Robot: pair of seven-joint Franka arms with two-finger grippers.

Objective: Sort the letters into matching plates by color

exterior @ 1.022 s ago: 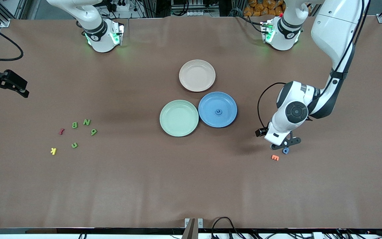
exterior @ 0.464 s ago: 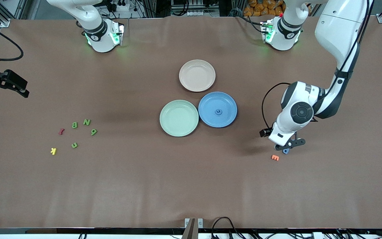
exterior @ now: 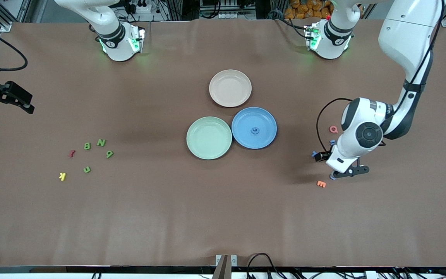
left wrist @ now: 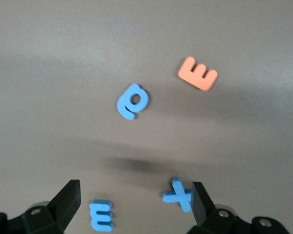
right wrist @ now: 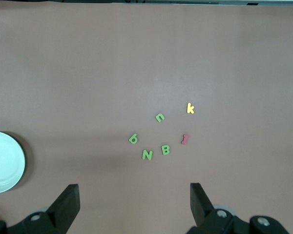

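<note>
Left gripper [exterior: 346, 173] low over the table [exterior: 223, 217], fingers [left wrist: 63, 202] spread wide, holding nothing. Blue "e" [left wrist: 133, 101] lies ahead of the fingertips, orange E [left wrist: 198, 73] just beside it; blue X [left wrist: 178, 194] and blue E [left wrist: 101, 215] sit between the fingers. Blue plate [exterior: 242, 133] holds one blue piece [exterior: 254, 131]; green plate [exterior: 198, 145] bare.

Risk: closing here could catch two blue letters.

Right gripper [exterior: 4, 99] waits, wide open, empty; green letters [right wrist: 149, 144] untouched.

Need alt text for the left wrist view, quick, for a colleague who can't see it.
The open left pincer hangs over the brown table above three blue letters: a rounded one, an X and an E. An orange E lies beside them.
</note>
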